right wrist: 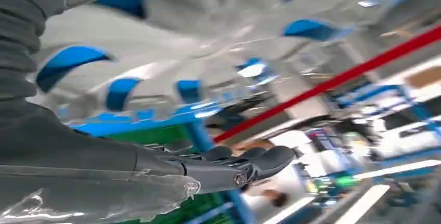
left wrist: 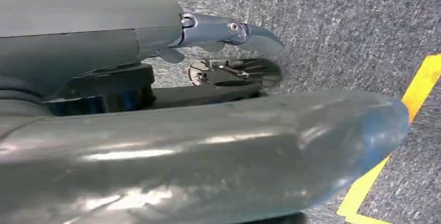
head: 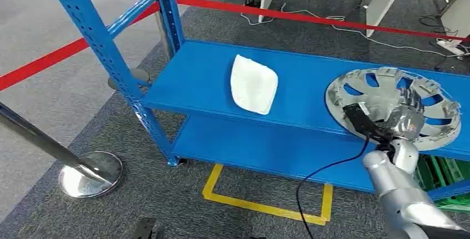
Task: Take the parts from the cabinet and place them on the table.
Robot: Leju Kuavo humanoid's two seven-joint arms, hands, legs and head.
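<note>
I see my right hand (head: pixel 407 118) with fingers (head: pixel 408 99) reaching onto the silver spoked wheel cover (head: pixel 388 92) lying at the right of the blue metal shelf (head: pixel 199 81); whether they grip it, I cannot tell. My left hand (left wrist: pixel 156 130) fingers are open and hold nothing.

Red barrier tape (head: pixel 310 18), chrome stanchion base (head: pixel 91 173)

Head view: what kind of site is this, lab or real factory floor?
Likely an indoor test or demo area, not a live line. Signs: a blue steel shelf rack holding a silver wheel cover, a red barrier belt on a chrome stanchion, and yellow floor tape on grey carpet.
</note>
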